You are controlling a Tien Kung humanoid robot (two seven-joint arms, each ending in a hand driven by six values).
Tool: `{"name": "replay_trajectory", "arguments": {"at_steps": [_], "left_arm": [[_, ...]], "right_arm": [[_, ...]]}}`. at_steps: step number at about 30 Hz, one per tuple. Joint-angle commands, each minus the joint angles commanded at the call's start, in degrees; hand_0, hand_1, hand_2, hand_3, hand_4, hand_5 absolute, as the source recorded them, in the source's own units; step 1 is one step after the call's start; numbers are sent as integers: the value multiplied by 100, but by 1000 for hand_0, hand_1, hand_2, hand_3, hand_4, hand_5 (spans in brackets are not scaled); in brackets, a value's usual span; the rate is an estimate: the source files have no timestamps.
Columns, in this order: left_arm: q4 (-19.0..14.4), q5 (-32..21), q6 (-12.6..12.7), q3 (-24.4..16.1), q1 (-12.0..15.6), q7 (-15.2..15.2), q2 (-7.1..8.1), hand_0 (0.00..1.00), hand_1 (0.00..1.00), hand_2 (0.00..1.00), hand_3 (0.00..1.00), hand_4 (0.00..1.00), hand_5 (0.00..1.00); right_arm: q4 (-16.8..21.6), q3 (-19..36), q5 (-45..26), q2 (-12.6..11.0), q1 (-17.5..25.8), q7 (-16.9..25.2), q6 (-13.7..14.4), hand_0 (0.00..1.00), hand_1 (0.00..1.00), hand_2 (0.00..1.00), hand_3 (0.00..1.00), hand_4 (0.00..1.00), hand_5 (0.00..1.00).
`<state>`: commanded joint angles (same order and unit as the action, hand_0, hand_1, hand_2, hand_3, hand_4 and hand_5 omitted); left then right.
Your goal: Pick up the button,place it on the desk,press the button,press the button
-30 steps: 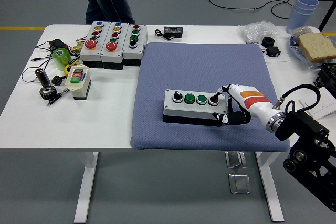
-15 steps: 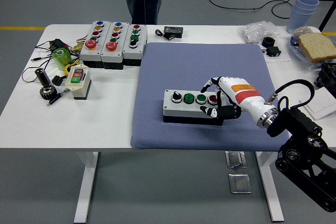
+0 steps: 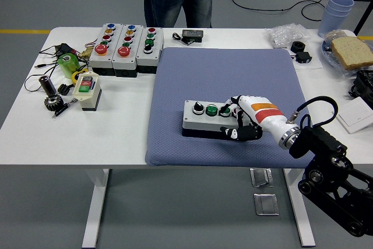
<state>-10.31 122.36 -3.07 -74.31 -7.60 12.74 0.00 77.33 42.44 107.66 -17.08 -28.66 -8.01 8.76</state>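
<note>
Leftward since before, the right hand (image 3: 247, 118) covers the red end of the button box (image 3: 207, 116), fingers (image 3: 228, 109) curled, gripping nothing. Grey, rectangular, the box lies on the woven blue mat (image 3: 233, 74) atop the tabletop (image 3: 70, 138).

Button box (image 3: 207, 117) on mat (image 3: 227, 80), hand (image 3: 245, 118) atop.

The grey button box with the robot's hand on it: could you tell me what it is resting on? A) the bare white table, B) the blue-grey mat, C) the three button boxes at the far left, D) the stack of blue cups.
B: the grey button box lies on the blue-grey mat, with the right hand over its right end.
</note>
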Motion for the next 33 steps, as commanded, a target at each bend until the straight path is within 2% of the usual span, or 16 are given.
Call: {"name": "replay_trajectory", "arguments": {"at_steps": [14, 25, 33], "left_arm": [[0, -56, 9, 16, -24, -5, 0, 653, 633, 633, 554, 328, 855], [0, -63, 12, 20, -44, -7, 0, 653, 632, 633, 554, 328, 853], [0, -64, 15, 22, -51, -7, 0, 653, 632, 633, 555, 327, 854]], "right_arm": [[9, 184, -51, -13, -10, 7, 50, 173, 2, 228, 593, 786, 260], [133, 229, -345, -43, -13, 47, 88, 172, 2, 228, 595, 785, 256], [-115, 244, -327, -12, -18, 58, 53, 171, 2, 227, 595, 786, 255]]}}
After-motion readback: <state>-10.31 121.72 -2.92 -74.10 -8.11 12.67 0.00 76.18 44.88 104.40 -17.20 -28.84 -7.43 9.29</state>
